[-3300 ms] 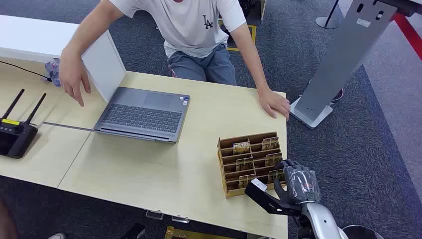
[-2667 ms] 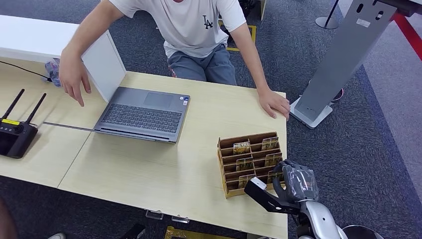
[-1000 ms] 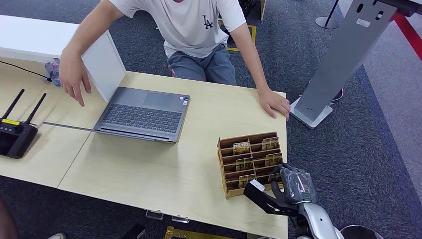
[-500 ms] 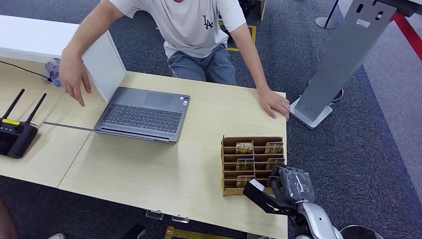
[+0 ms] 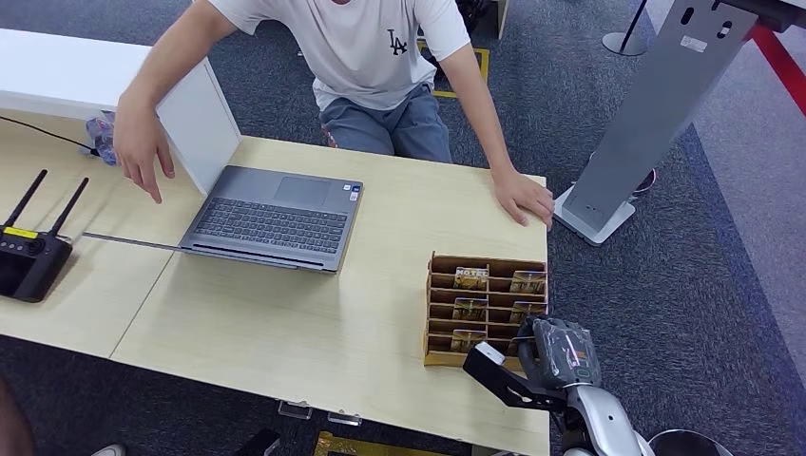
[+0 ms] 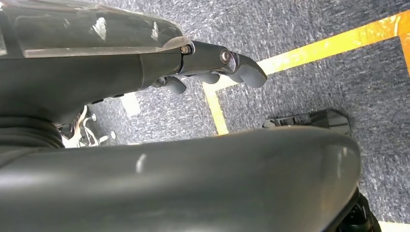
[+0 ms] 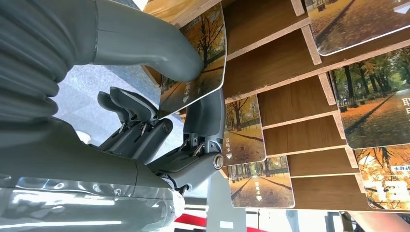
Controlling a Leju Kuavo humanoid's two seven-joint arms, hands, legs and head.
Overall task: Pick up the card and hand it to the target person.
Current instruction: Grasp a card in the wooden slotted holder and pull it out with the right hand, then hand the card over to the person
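Observation:
A wooden card holder (image 5: 485, 309) stands near the table's right front corner, with several autumn-picture cards in its slots. My right hand (image 5: 556, 353) is at the holder's near right corner. In the right wrist view its thumb (image 7: 145, 46) and a dark finger (image 7: 210, 118) pinch one card (image 7: 193, 82), which still sits at the holder's slot edge. Other cards (image 7: 244, 135) stay in neighbouring slots. The person (image 5: 371, 47) sits across the table with one hand (image 5: 525, 198) flat near its right edge. My left hand (image 6: 212, 63) hangs over the carpet, holding nothing.
An open laptop (image 5: 271, 220) lies mid-table, and a black remote controller with antennas sits at the left. The light wooden table (image 5: 285, 332) ends just right of the holder. A grey stand (image 5: 646, 114) rises from the carpet at the right.
The card holder has swung round and slid slightly right, now square to the table edge. My right hand has sunk a little and closed on a card.

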